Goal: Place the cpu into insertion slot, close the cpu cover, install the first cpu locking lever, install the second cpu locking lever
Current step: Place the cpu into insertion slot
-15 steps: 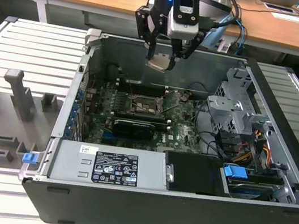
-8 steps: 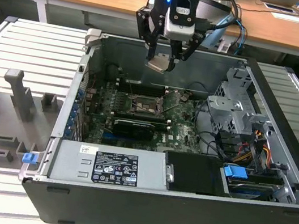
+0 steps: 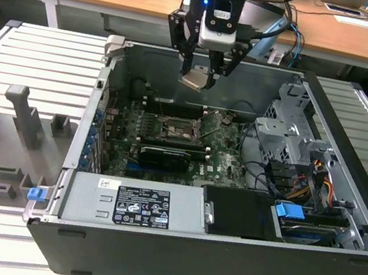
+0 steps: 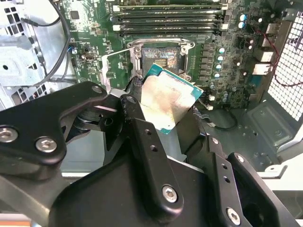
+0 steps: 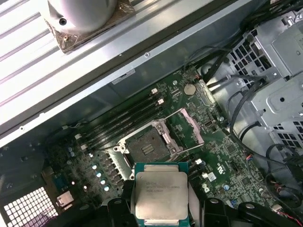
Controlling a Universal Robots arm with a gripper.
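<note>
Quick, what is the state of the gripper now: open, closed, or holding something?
Gripper: closed on the cpu, held in the air above the insertion slot.

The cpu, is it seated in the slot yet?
No, the tool holds the cpu clear of the slot, which lies open and empty.

One pincer (image 3: pixel 204 74) in here, one cpu (image 5: pixel 160 194), one insertion slot (image 5: pixel 146 146), one cpu cover (image 5: pixel 193 126); four long memory slots (image 4: pixel 168 14) by my count. One open computer case (image 3: pixel 170 262), one green board (image 3: pixel 226 162), one black card (image 3: pixel 165 155); two blue tabs (image 3: pixel 37 193).
</note>
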